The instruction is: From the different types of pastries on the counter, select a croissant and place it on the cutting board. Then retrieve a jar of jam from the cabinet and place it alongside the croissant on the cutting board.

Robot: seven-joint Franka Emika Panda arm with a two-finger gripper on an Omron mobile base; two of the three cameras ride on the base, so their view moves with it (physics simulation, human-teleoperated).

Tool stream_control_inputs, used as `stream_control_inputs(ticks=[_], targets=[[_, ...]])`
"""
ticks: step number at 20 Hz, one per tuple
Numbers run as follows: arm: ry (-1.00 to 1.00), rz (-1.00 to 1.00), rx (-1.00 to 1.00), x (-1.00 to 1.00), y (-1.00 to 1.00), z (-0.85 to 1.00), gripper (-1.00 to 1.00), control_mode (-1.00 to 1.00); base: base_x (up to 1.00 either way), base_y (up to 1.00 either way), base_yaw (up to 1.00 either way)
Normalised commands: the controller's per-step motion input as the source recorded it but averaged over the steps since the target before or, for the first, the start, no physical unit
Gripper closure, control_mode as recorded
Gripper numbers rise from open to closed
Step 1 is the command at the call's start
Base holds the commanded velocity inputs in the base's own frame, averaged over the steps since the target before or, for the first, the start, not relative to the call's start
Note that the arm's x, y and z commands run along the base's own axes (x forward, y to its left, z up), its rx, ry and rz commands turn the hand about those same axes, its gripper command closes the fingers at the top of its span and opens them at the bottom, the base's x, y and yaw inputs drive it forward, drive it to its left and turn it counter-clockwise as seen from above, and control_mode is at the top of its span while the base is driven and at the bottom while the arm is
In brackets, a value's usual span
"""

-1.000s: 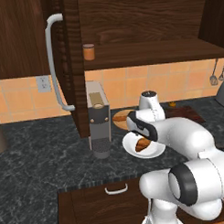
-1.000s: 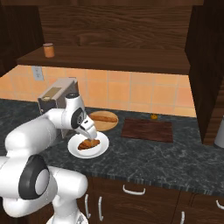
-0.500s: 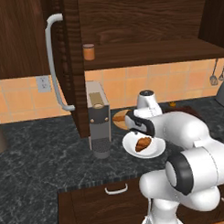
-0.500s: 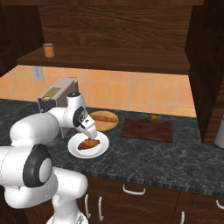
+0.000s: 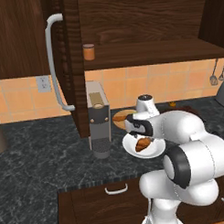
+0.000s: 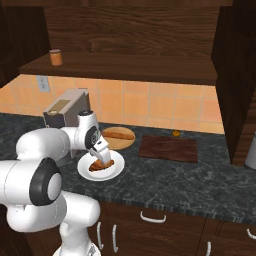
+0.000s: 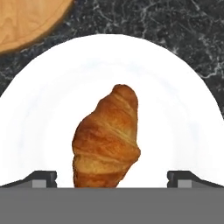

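Over the white plate [image 7: 39,109] hangs the gripper [image 7: 111,178], jaws spread wide with nothing between them yet, one fingertip showing at each side of the croissant [image 7: 107,138] in the hand view. The croissant lies near the plate's middle, its long axis running away from the gripper, its near end between the two tips. From the right base view the plate sits on the dark surface [image 6: 165,182] just in front of the round wooden plate [image 6: 119,142] that carries the baguette [image 6: 117,134], and the board [image 6: 168,148] lies to the right of both, bare.

The step in hand looks like the pick of the croissant. To do it well, I would lower straight down until the tips reach the sides of the pastry, close across its narrow width rather than its length, and stop short of scraping the plate. It is soft and flaky, so a gentle squeeze at the thick middle should hold better than a pinch at a tapered end. Lift clear of the rim before swinging right to the board.

The jar [image 5: 88,51] stands on the cabinet shelf [image 5: 148,52], door open. No brand, label or writing is readable anywhere.
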Motion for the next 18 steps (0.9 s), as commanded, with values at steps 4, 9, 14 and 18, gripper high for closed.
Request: stream_control_inputs(ticks=[4, 9, 14, 18], targets=[[0.01, -0.05, 0.0, 0.0, 0.0, -0.25, -1.0, -1.0, 0.0, 0.0, 0.0], [0.02, -0.05, 0.0, 0.0, 0.0, -0.3, -1.0, -1.0, 0.0, 0.0, 0.0], [0.0, -0.05, 0.0, 0.0, 0.0, -0.25, -1.0, -1.0, 0.0, 0.0, 0.0], [0.0, -0.05, 0.0, 0.01, 0.0, -0.25, -1.0, -1.0, 0.0, 0.0, 0.0]])
